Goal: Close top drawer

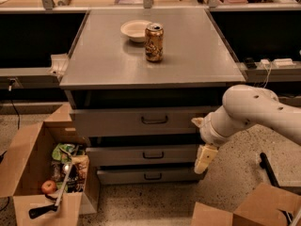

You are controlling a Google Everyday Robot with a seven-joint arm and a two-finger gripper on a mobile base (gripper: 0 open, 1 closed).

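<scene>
The top drawer (117, 122) is the tall grey front with a dark wire handle (154, 120) at its centre. It stands a little out of the cabinet, with a dark gap above it. My gripper (201, 141) is at the right end of the drawer front, on the white arm (254, 112) that comes in from the right. One cream fingertip (197, 122) is against the drawer's right edge and the other (206, 158) hangs down in front of the middle drawer. The fingers are apart and hold nothing.
A soda can (154, 42) and a pale bowl (134, 30) sit on the cabinet top (197, 55). Two shorter drawers (141, 155) lie below. An open cardboard box (28, 173) of oddments stands on the floor at left, and more cardboard (244, 211) at lower right.
</scene>
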